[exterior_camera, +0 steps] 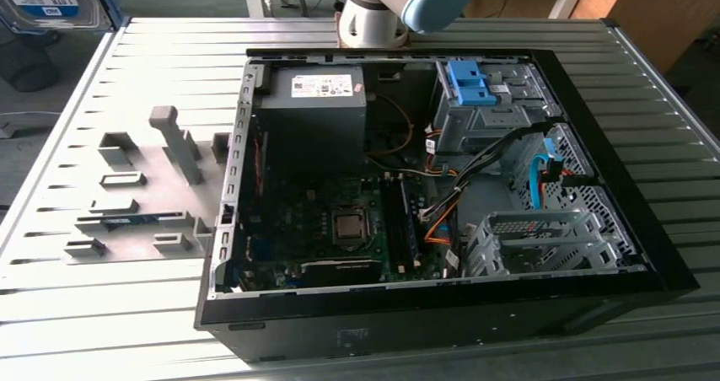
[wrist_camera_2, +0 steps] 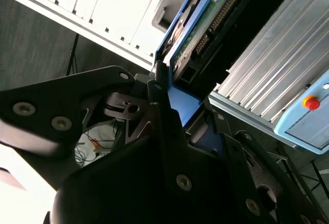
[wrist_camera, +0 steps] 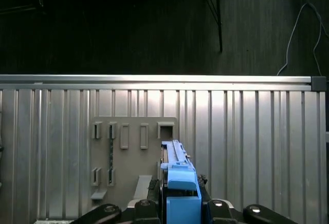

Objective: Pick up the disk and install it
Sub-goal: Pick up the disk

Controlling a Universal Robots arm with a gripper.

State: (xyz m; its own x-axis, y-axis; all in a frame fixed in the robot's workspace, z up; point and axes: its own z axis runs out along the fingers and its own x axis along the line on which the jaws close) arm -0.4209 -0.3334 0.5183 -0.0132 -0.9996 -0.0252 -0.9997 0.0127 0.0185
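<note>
Centrally in the exterior view, one open computer case (exterior_camera: 630, 254) is lying on the slatted metal table (exterior_camera: 124, 313). The case is holding one grey power supply (exterior_camera: 315, 103) with a white sticker at its upper left, one motherboard (exterior_camera: 326, 221) below that, one blue drive-bay latch (exterior_camera: 470, 84) at its upper right, and one perforated metal cage (exterior_camera: 540, 238) at its lower right, with orange and blue cables running between them. On the exterior view's left, one grey fixture plate (exterior_camera: 147, 187) is sitting on the table beside the case. One of its slots is carrying a dark strip (exterior_camera: 126, 220).

The disk (exterior_camera: 47, 0) is showing in the upper left corner of the exterior view, off the table's edge and well apart from the case. In both wrist views the gripper (wrist_camera: 178, 196) (wrist_camera_2: 182, 108) is clamping it. In the first wrist view the black fingers (wrist_camera: 153, 189) are pressing on either side of the blue-framed disk (wrist_camera: 177, 162), which is standing edge-on over the table (wrist_camera: 257, 131) near the fixture plate (wrist_camera: 133, 147). In the second wrist view the disk (wrist_camera_2: 205, 34) is extending out from the fingers with its green board edge showing.

There is one disk and one arm (exterior_camera: 389, 10).
</note>
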